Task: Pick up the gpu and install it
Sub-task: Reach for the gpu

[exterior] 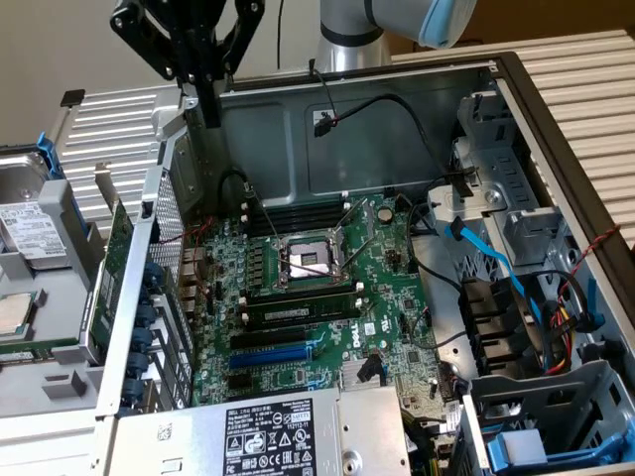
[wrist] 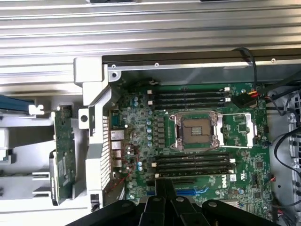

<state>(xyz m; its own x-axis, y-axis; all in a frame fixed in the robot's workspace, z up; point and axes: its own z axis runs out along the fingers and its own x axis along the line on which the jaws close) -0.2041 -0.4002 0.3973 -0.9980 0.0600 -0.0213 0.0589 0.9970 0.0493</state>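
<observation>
The gripper [exterior: 211, 104] hangs high above the open computer case [exterior: 397, 109], at about eleven o'clock in the exterior view, over the case's rear wall with its perforated grille; its dark fingers come together to a narrow point with nothing between them, so it looks closed or nearly so and carries nothing; in the wrist view its black fingers [wrist: 164, 197] rise at six o'clock, again pressed close and bare. Below lies the motherboard [exterior: 327, 297], its open CPU socket [exterior: 311, 260] near the centre of the exterior view, RAM sticks [wrist: 188, 100] on either side of the socket, and the black and blue expansion slots [exterior: 273, 342] at about seven o'clock, unoccupied. The gpu [exterior: 114, 263] stands outside the case at nine o'clock in the exterior view, on edge, just beside the rear wall, a thin green board whose cooler is not clearly visible from here; the wrist view shows the gpu [wrist: 63, 153] at about eight o'clock, well apart from the fingers. By my judgement the card is light and stiff but fragile; its bare components and edge contacts should not be pinched; the upper board edge or the cooler body seems the safer hold, squeezed gently, since the thin card could tip.
</observation>
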